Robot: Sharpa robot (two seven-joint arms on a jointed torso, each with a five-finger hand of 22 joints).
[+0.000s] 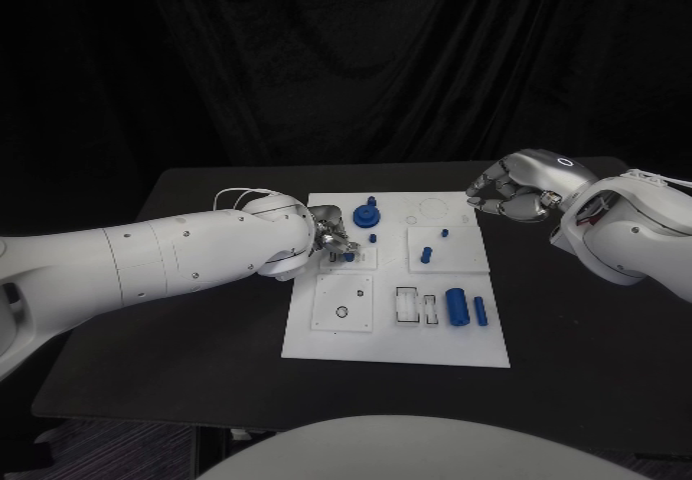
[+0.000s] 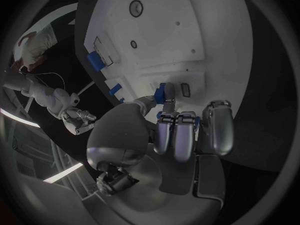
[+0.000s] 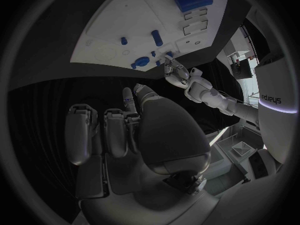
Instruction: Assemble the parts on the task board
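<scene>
One small blue part (image 2: 164, 92) sits pinched in my left hand (image 1: 326, 232) over a slot near the task board's (image 1: 447, 345) left edge, so I lower it straight and slowly, while my right hand (image 1: 508, 192), fingers curled on nothing, waits off the board's far right corner.

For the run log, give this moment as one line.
left hand: pinches small blue part over white task board | right hand: curled, holds nothing

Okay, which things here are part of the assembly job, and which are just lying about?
Job:
task board
blue parts
left hand, holding a small blue part
right hand, curled above the board's far corner

Lying about:
black table
</scene>
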